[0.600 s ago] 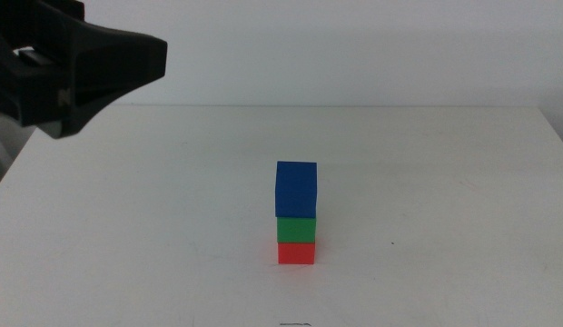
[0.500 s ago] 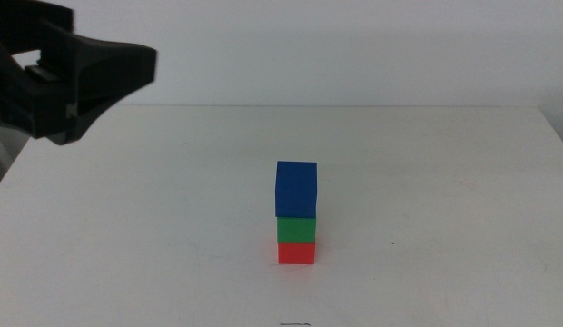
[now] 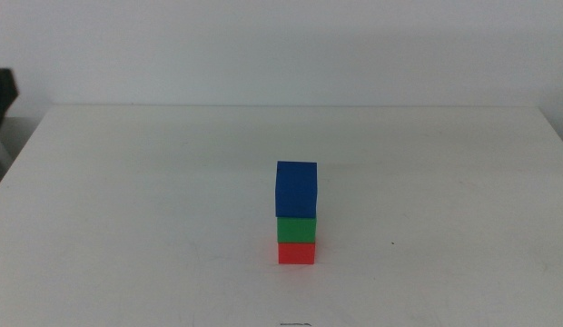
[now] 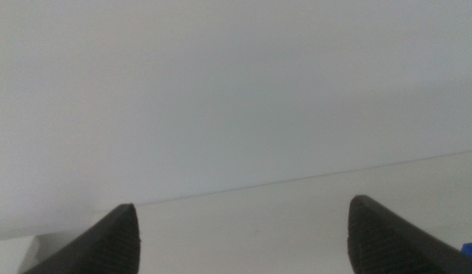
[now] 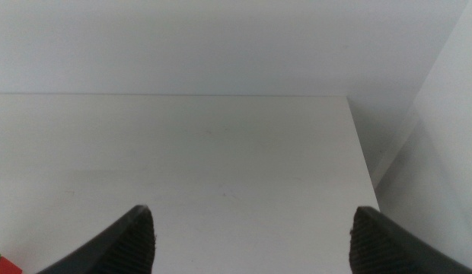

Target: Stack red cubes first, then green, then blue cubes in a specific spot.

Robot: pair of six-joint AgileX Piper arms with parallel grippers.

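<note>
A: Where do the cubes stand?

B: In one column on the white table (image 3: 127, 200), a little toward five o'clock from its middle: the red cube (image 3: 297, 252) at the bottom, the green cube (image 3: 297, 229) on it, the blue cube (image 3: 296, 189) on top, all touching.

A: And the grippers?

B: The left gripper (image 4: 243, 240) has its jaws spread wide with nothing between them, out toward nine o'clock, well apart from the column. The right gripper (image 5: 251, 243) is just as wide open and empty, waiting out of the middle view.

A: How would the cubes handle?

B: Probably light and stiff, with plain matte faces that should not slip much. I would take one by two opposite side faces, squarely and gently, since a nudge could topple the column.
</note>
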